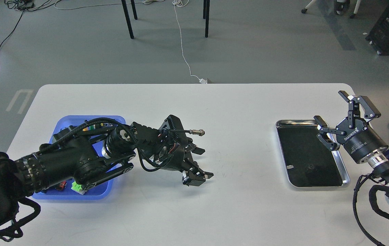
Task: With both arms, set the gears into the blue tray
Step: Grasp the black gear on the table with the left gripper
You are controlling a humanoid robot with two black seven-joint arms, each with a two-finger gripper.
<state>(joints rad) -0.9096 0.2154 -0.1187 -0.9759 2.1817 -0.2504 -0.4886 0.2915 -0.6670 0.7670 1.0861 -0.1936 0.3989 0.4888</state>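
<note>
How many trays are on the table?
2. The blue tray is on the left, partly covered by the left arm. The silver tray is on the right, beside the right gripper.

Bright, even daylight-like lighting; sharp throughout.

Soft, faint shadows under the left arm (78, 160) and its pincer (201, 164) on the white desk (194, 112), falling slightly toward the near side. Mild glare along the rim of the silver tray (346, 177) at right. Black arm surfaces dark, low in detail. Slight wide-angle bending toward the edges; no motion blur.
</note>
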